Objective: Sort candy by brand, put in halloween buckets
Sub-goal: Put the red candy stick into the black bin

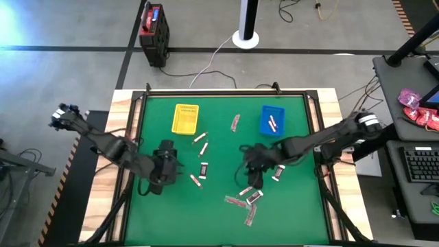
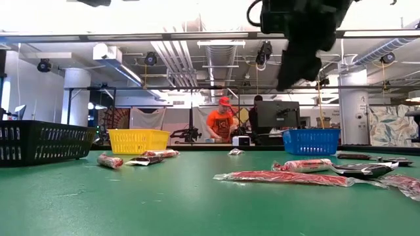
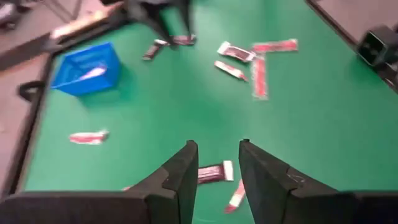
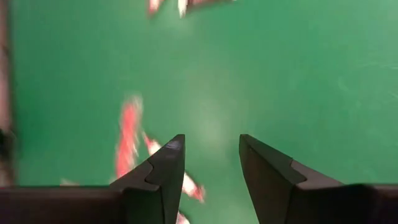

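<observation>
Candy sorting looked barely begun across the green tabletop [image 1: 295, 206]: the black bin [image 2: 39, 141] and yellow bin [image 1: 186, 117] showed no candy, while the blue bin [image 1: 272, 121] held about two pieces. Both arms hovered mid-table, left gripper [image 3: 216, 177] and right gripper [image 4: 211, 165] each spread and empty. Most wrapped candy bars [image 1: 243, 200] lay scattered loose, a cluster near the front edge
</observation>
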Tool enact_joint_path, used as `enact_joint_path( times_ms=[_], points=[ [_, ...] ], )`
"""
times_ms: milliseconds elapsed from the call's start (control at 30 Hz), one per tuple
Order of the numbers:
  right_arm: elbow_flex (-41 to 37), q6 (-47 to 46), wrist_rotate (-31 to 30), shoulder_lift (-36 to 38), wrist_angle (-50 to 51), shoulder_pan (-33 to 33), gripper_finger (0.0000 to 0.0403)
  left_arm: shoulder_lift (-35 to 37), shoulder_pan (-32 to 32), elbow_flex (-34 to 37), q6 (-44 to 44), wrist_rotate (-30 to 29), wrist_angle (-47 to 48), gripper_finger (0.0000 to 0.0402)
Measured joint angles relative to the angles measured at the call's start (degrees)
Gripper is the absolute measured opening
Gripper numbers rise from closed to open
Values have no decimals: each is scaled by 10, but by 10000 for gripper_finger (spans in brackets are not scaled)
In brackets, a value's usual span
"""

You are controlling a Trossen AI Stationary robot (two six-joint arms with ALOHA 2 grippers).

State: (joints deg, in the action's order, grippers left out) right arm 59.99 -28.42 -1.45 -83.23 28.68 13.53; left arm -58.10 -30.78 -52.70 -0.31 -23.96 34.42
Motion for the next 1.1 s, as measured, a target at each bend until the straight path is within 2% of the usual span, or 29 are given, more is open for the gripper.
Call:
enact_joint_path(
  times_ms=[133, 267, 400, 700, 1100],
  points=[
    [74, 57, 2, -69, 111, 34, 153, 36, 0, 11, 0, -6, 1, 101],
    [131, 80, 0, -119, 163, 58, 157, 69, 0, 43, -1, -11, -21, 101],
    [155, 90, -11, -155, 164, 75, 157, 98, 0, 91, -1, -16, -68, 101],
    [173, 102, -47, -196, 154, 79, 155, 132, 0, 161, -22, -95, -100, 101],
    [173, 136, -33, -207, 121, 75, 155, 132, 0, 205, -49, -99, -129, 101]
  ],
)
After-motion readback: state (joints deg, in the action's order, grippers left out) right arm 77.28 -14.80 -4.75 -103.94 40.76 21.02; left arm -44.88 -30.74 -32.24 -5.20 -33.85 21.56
